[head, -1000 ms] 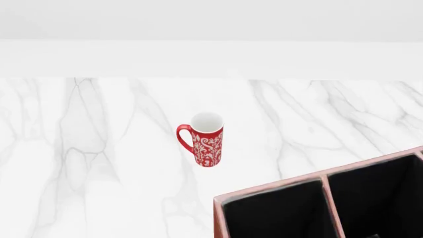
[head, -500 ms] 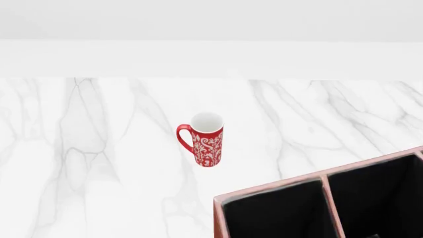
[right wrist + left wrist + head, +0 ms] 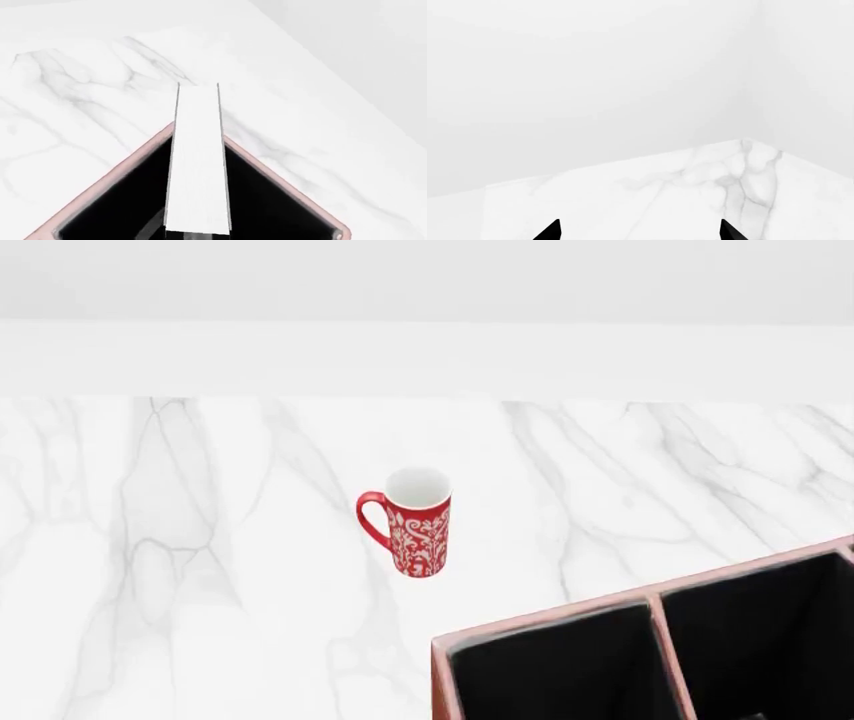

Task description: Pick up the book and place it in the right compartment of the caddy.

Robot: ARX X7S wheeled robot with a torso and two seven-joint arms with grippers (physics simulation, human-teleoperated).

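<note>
Book (image 3: 197,160) seen only in right wrist view: page edge up, running straight out from the camera, over a corner of the caddy (image 3: 280,175). Its near end sits above the black interior, far end reaches past the pink rim over the marble surface (image 3: 80,80). Judged: held edge-on so it can slot down between walls.

Right pincer itself not in frame; grasp on book likely, but cannot tell. Which compartment lies beneath: cannot tell.

Left pincer (image 3: 639,231): two tips spread apart, nothing between, idle over bare surface near a corner.

Head view: caddy (image 3: 547,622) at lower right, divider visible. Mug (image 3: 416,522) well apart, no obstruction. Room ample; risk is book catching the rim.
</note>
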